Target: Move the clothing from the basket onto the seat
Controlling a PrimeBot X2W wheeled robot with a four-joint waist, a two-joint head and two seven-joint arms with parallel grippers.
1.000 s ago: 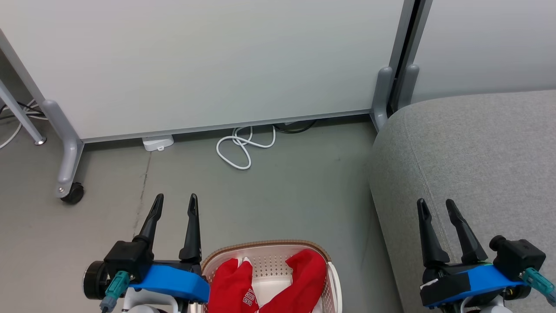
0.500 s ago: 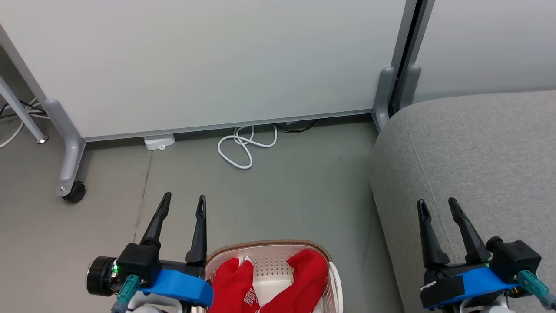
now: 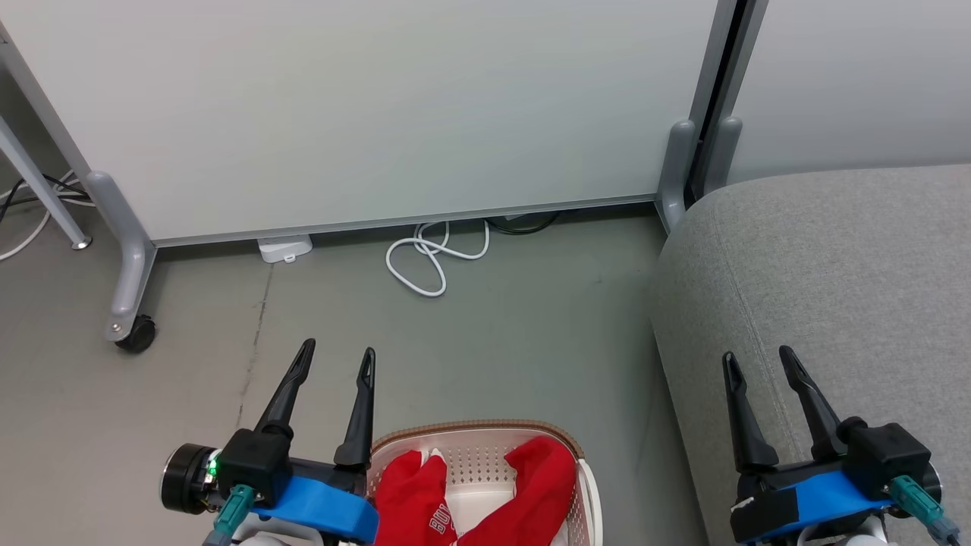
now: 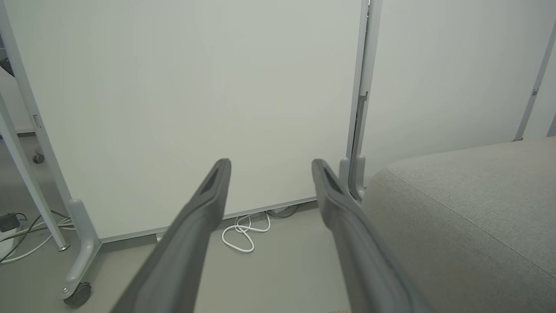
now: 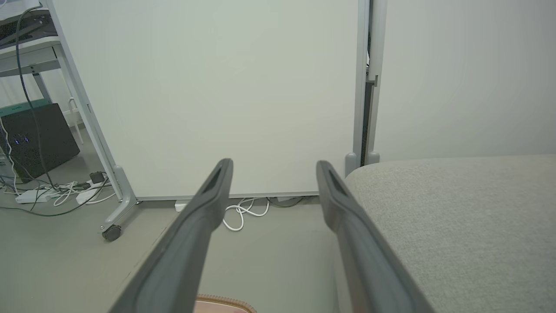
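While I am holding both arms low before me, my left gripper (image 3: pixel 338 347) is standing with its two fingers spread apart, gripping nothing, over the grey floor (image 3: pixel 493 334). Just beside its base, toward my right, the basket (image 3: pixel 470 427) is sitting on the floor at the bottom edge of the head view. The clothing (image 3: pixel 540 478) is lying inside it, red folds draping against its far wall. My right gripper (image 3: pixel 757 353) is likewise gaping empty, hovering over the left edge of the seat (image 3: pixel 834 258). The basket is lying between my two grippers, nearer the left one, apart from the seat's rounded edge.
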